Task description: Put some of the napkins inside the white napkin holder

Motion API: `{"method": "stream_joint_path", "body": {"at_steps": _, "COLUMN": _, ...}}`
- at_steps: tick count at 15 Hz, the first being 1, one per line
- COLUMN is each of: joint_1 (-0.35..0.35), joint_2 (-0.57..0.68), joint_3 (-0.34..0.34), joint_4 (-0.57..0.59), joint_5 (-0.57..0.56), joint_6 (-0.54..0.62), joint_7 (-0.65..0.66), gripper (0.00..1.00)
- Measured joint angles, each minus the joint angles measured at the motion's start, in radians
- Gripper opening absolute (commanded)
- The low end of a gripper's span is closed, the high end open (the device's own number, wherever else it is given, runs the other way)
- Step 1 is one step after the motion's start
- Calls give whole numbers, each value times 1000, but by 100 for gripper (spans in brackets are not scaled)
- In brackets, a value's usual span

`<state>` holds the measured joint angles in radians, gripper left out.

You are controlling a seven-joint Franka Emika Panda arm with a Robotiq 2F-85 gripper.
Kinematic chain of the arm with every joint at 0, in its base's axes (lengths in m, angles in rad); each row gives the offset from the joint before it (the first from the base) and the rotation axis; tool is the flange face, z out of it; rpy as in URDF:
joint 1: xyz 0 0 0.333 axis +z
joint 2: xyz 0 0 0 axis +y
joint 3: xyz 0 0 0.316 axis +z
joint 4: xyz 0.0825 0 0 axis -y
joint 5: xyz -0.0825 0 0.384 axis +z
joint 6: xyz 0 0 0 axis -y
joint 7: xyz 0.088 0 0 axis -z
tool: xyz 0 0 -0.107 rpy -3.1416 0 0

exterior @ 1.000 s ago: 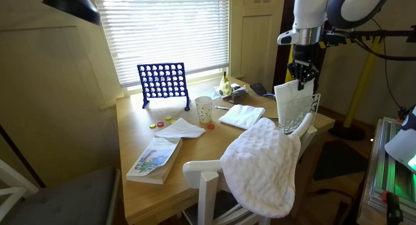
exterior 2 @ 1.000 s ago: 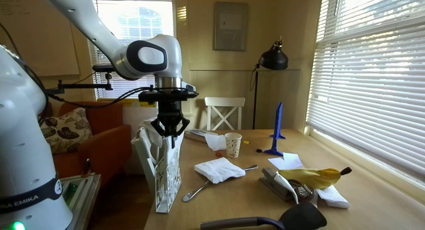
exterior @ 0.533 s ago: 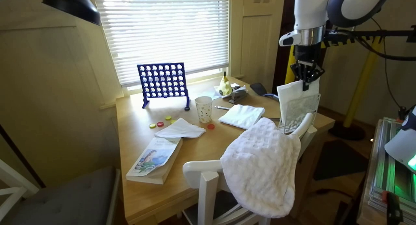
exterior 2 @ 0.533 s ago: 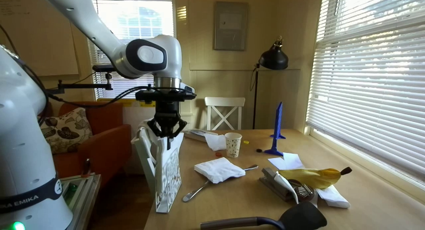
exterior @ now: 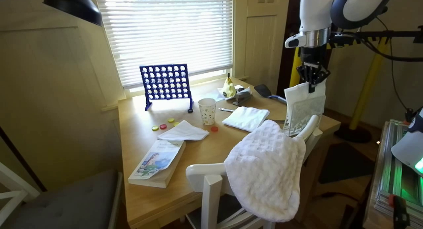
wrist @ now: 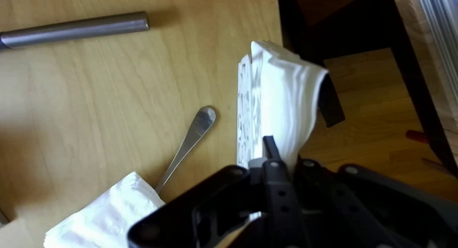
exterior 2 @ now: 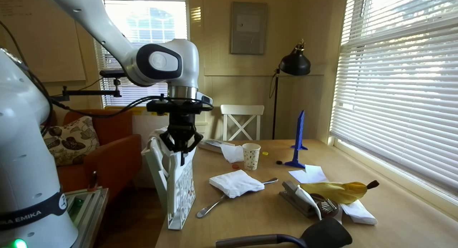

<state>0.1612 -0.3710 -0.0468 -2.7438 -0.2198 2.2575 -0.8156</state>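
End effector [exterior: 311,87] pinches layered paper napkins [wrist: 282,103] inside the lattice holder [exterior 2: 186,194].

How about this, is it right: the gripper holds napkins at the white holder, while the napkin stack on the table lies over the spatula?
Not the spatula: an exterior view shows the napkin stack lying over silvery cutlery. The gripper does hold napkins at the white holder.

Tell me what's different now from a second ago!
The gripper and the napkins it is holding moved down and a little away from the paper cup. The napkins now sit lower in the white holder. They haven't been let go. The holder, the other napkin stack, the cup and the fluffy towel stayed put.
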Motion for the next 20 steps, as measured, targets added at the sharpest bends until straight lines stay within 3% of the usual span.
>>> {"method": "stream_joint_path", "body": {"at_steps": 10, "joint_1": -2, "joint_2": 31, "joint_3": -6, "joint_4": -1, "joint_5": 0, "joint_6": 0, "joint_7": -39, "gripper": 98}}
{"method": "stream_joint_path", "body": {"at_steps": 20, "joint_1": 0, "joint_2": -66, "joint_3": 77, "joint_4": 2, "joint_5": -12, "joint_6": -114, "joint_7": 46, "gripper": 100}}
